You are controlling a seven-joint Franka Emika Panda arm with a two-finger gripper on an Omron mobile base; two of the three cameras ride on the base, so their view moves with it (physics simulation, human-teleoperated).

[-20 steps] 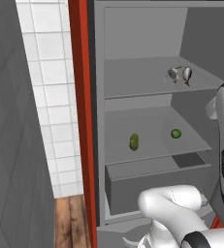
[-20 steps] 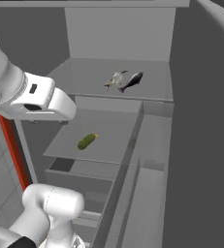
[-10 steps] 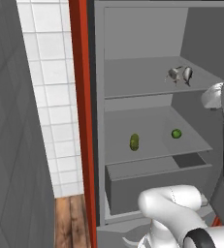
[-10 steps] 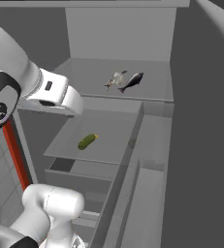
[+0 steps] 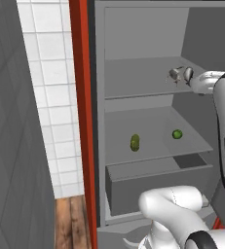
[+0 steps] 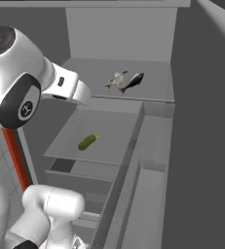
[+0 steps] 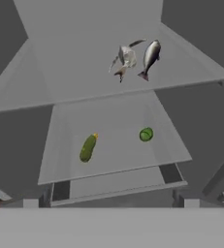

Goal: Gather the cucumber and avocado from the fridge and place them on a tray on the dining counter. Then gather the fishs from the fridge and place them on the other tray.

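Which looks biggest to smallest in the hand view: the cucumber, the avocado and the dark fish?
1. Dark fish and cucumber: the fish looks longer, so it ranks first; the fish also lies on the farther upper shelf.
2. Avocado: clearly smallest, on the cucumber's shelf.

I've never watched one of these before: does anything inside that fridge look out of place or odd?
The left fish stands out: it looks broken into separate pieces. Two fish lie close together on the upper shelf, and the cucumber and avocado sit apart on the shelf below. Nothing else looks spilled or damaged.
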